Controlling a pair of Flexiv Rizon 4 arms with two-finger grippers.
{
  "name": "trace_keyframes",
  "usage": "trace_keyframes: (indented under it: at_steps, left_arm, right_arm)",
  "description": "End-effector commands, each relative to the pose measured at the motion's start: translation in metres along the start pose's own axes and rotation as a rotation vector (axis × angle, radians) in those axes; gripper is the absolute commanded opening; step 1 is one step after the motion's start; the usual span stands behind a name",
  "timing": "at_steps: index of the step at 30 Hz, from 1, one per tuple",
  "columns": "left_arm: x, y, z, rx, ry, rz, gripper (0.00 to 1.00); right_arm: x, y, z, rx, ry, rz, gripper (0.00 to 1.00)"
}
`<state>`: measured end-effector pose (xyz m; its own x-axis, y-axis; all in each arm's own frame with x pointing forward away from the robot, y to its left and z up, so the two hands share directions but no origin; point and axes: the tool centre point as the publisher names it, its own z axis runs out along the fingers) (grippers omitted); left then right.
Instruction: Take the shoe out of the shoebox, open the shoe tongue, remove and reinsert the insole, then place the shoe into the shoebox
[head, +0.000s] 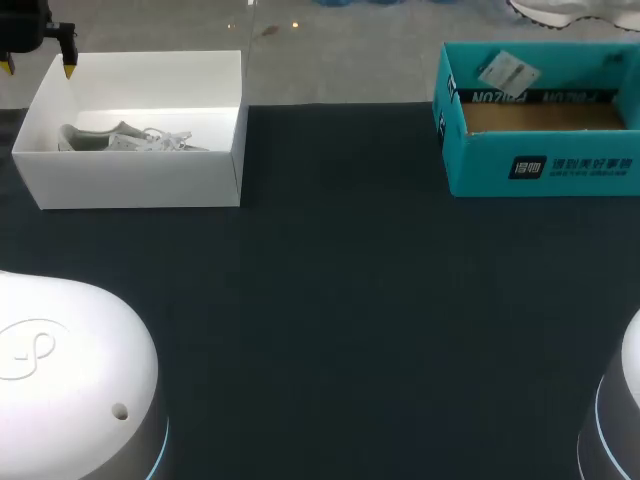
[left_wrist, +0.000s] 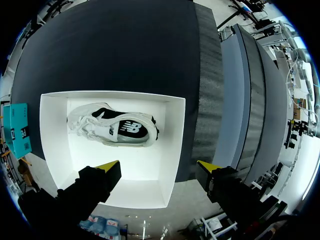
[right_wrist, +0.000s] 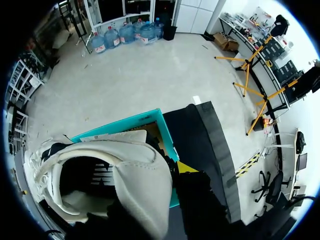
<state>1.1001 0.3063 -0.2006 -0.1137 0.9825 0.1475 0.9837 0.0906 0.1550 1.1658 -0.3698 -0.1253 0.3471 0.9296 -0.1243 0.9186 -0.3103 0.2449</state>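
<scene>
Left gripper (left_wrist: 155, 165) hangs open over white shoebox (left_wrist: 52, 130) at table's far-left corner. White shoe (left_wrist: 112, 127) with black lining sits upright inside. Right gripper (right_wrist: 172, 172) clamps second shoe (right_wrist: 125, 170) above teal box (right_wrist: 167, 140), far-right corner.

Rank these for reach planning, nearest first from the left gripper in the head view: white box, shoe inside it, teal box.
1. white box, corner beside the left gripper
2. shoe, inside that box
3. teal box, far right

Left fingers (left_wrist: 109, 166) spread wide; right fingers (right_wrist: 186, 167) clamped.
</scene>
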Motion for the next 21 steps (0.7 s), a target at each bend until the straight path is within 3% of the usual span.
trace_keyframes:
  at_steps: [1, 7, 14, 21]
  left_arm:
    - [0.0, 0.0, 0.0, 0.0, 0.002, -0.001, 1.0]
    - [0.0, 0.0, 0.0, 0.0, 0.002, -0.001, 1.0]
    - [0.0, 0.0, 0.0, 0.0, 0.002, -0.001, 1.0]
    - [0.0, 0.0, 0.0, 0.0, 0.002, -0.001, 1.0]
  right_arm:
    - [-0.001, -0.003, -0.001, -0.009, 0.002, 0.001, 0.0]
    - [-0.001, -0.003, -0.001, -0.009, 0.002, 0.001, 0.0]
    - [-0.008, -0.039, -0.018, -0.022, 0.0, 0.05, 0.0]
    - [-0.002, -0.085, -0.034, -0.058, -0.019, 0.003, 0.0]
